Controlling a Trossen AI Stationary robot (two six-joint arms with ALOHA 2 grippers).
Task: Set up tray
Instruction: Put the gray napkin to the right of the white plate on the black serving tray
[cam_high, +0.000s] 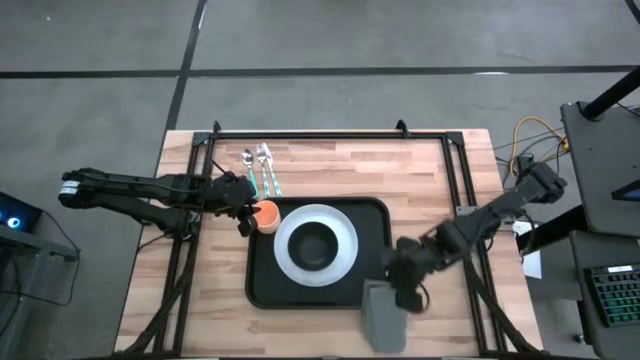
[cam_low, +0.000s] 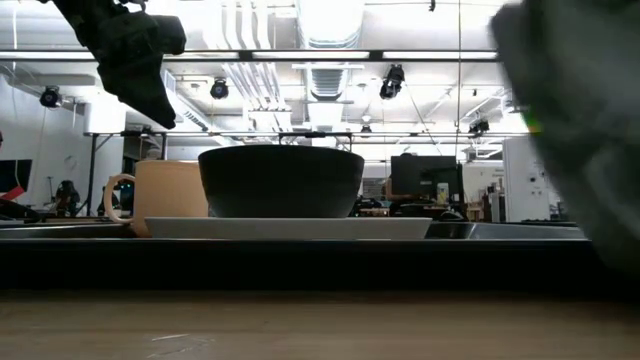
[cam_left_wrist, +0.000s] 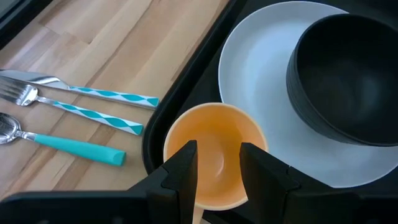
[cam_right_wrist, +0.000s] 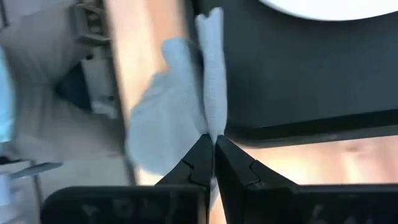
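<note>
A large black rectangular tray (cam_high: 372, 285) with rounded corners and a raised rim lies at the centre of the high view, on a light wooden slatted table (cam_high: 330, 165). A round white plate (cam_high: 344, 243) sits at the tray's centre, and a dark round bowl (cam_high: 313, 245) stands in the middle of the plate.

The left gripper (cam_high: 245, 212) reaches in from the left of the high view to the tray's upper left corner. Its fingers (cam_left_wrist: 186, 168) stand partly apart, above a small orange cup (cam_left_wrist: 214, 155) with a handle, both fingers clear of the cup. The cup stands in the tray's corner, just beside the plate.

Above that corner in the high view, three pieces of cutlery with teal handles (cam_high: 260, 170) lie side by side on the bare wood.

The right gripper (cam_high: 405, 290) comes in from the right to the tray's lower edge in the high view. Its fingers are pinched tight on a fold of a soft grey cloth napkin (cam_right_wrist: 171, 106), which hangs over the tray's rim and the bare wood beside it.
</note>
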